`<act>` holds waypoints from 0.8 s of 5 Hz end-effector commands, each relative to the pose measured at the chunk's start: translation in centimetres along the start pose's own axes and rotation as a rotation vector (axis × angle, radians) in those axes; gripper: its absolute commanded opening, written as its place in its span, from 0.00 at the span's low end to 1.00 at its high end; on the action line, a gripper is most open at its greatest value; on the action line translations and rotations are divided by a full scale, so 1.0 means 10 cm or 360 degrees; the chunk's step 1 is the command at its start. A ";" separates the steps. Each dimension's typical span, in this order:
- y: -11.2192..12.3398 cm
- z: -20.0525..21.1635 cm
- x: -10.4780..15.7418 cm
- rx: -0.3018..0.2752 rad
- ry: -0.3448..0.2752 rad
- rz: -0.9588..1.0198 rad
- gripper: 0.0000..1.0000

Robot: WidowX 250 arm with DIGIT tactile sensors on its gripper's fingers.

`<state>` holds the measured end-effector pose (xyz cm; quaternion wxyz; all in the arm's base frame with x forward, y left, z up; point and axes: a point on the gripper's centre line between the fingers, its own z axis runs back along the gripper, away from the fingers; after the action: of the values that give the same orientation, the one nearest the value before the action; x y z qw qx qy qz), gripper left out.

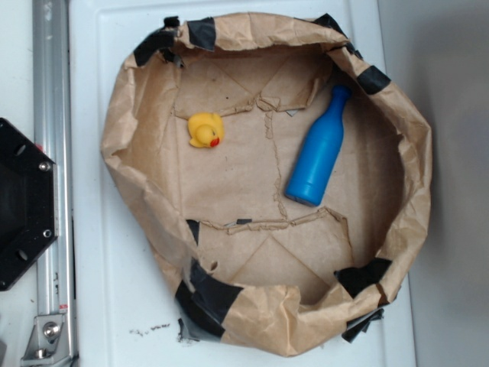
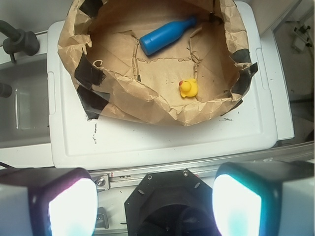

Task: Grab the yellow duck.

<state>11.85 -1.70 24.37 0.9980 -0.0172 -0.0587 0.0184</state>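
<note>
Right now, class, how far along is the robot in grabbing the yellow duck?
Nothing looks done yet: the yellow duck sits untouched on the paper bin floor, apart from the blue bottle. In hand: nothing; the pincer is open, far back from the bin. Left: approach, lower, close on the duck.

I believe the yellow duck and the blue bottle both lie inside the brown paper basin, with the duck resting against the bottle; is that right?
Not quite: the yellow duck and the blue bottle are both inside the brown paper basin, but they do not touch. The exterior view shows a wide stretch of bare paper floor between them, and the wrist view agrees.
</note>
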 end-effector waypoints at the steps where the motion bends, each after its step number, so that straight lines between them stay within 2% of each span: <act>1: 0.00 0.00 0.00 0.0000 0.0000 0.0000 1.00; 2: 0.04 -0.13 0.49 0.0051 0.0008 0.0230 1.00; 3: 0.01 -0.42 0.91 -0.0025 0.0052 0.0377 1.00; 4: 0.10 -0.83 1.12 0.0006 -0.0018 0.0596 1.00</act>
<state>23.54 -1.28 16.48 0.9800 -0.0227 -0.0443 0.1929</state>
